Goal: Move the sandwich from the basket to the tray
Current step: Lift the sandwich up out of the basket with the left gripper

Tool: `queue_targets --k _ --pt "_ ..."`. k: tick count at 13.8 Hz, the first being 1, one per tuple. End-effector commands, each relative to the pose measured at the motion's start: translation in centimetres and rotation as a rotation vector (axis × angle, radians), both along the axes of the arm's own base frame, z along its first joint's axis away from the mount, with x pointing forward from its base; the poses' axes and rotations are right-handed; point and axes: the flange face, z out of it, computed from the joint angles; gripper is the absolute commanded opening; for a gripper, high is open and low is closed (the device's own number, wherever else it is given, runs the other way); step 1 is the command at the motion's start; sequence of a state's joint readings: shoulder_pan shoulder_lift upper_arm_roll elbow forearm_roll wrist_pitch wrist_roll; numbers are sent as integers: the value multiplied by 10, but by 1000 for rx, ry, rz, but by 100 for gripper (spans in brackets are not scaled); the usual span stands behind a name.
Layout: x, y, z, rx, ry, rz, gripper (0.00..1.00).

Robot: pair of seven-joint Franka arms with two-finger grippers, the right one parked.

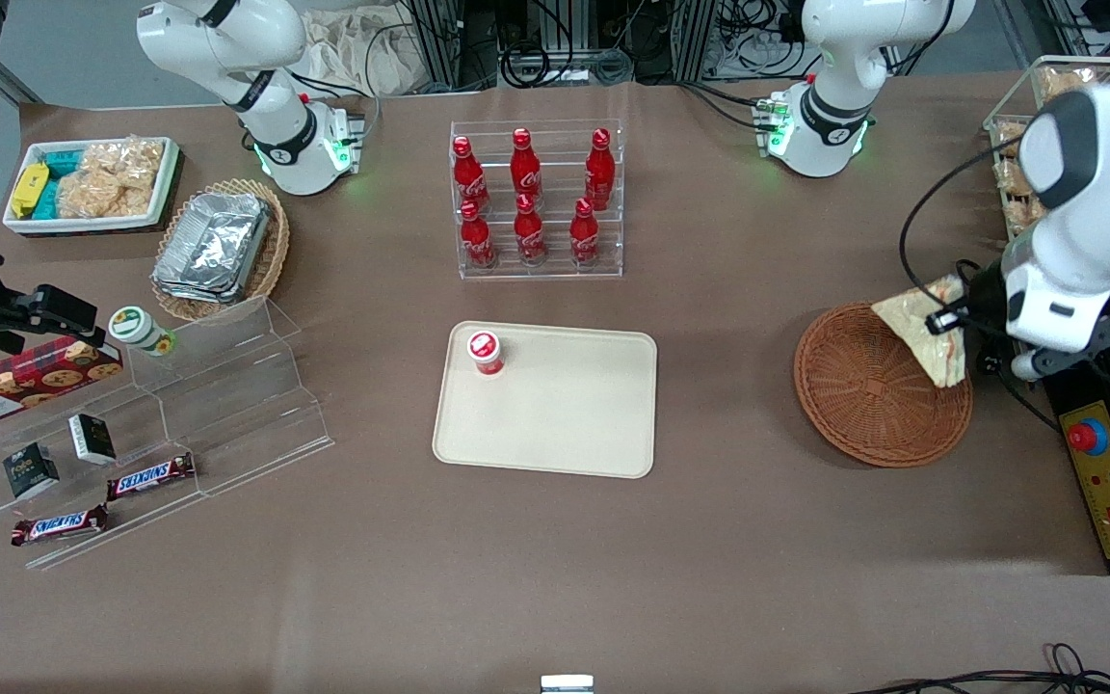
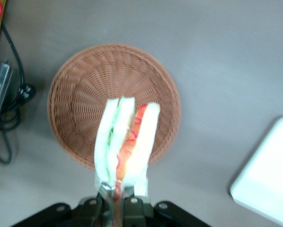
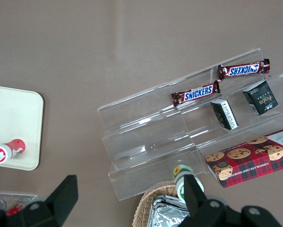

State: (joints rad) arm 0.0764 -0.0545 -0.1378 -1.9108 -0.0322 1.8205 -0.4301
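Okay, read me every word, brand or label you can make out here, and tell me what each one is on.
"SNICKERS": two Snickers bars on the acrylic stand.
"WALKERS": the cookie box.
"Coca-Cola" script: the red bottles.
"foce", roughly: dark small box; its smaller print is unreadable.
Sandwich, held over the basket by the gripper: no text.

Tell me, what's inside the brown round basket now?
Nothing shows lying in the basket; its woven bottom looks bare. The sandwich hangs above it, pinched by the gripper. The bit of basket under the sandwich is covered, so that part can't be seen.
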Motion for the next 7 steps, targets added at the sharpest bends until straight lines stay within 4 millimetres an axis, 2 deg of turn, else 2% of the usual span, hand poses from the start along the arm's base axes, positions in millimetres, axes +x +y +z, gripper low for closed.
queue_targets --k 1,3,5,7 --pt "0 -51 65 13 33 -33 15" --pt "-15 -109 97 23 17 -27 15" --pt "-35 -174 106 28 7 -32 15" --pt "-42 -227 102 24 7 -34 15"
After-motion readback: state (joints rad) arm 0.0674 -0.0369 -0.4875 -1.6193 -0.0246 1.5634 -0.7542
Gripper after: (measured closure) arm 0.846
